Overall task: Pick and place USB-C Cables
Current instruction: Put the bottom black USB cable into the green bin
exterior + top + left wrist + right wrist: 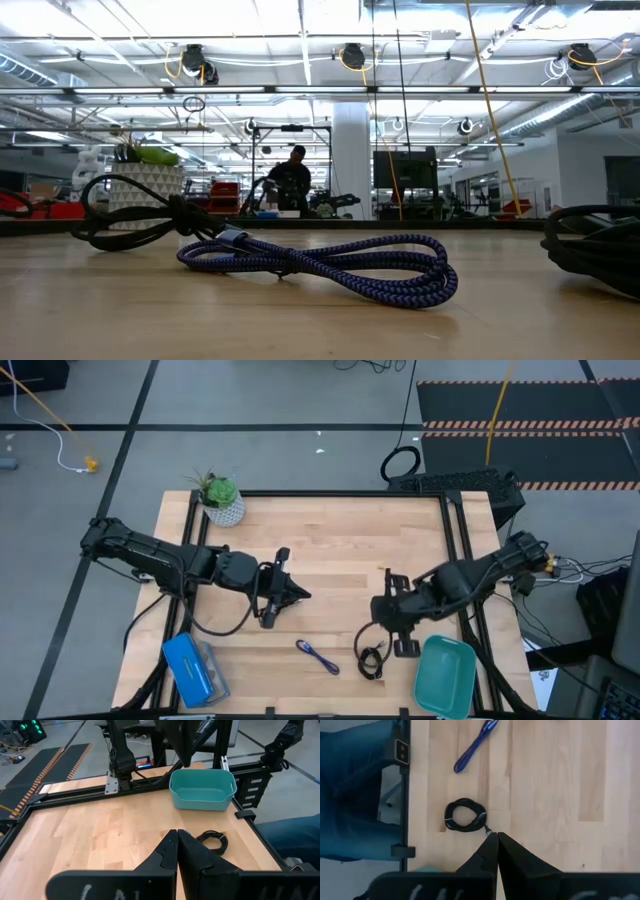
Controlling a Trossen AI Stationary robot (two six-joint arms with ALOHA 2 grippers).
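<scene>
Right claw [388,582] is closed and empty; the black cable [371,660] lies near it at about six o'clock, blue cable [317,656] toward seven. Left claw [303,595] is closed, empty.

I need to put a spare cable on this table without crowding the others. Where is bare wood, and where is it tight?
Bare wood runs between the potted plant and the right arm's shut tool. Tight is the near edge: the blue box, blue-purple cable, black cable and teal tray line it. The left arm's shut tool fills the middle.
</scene>
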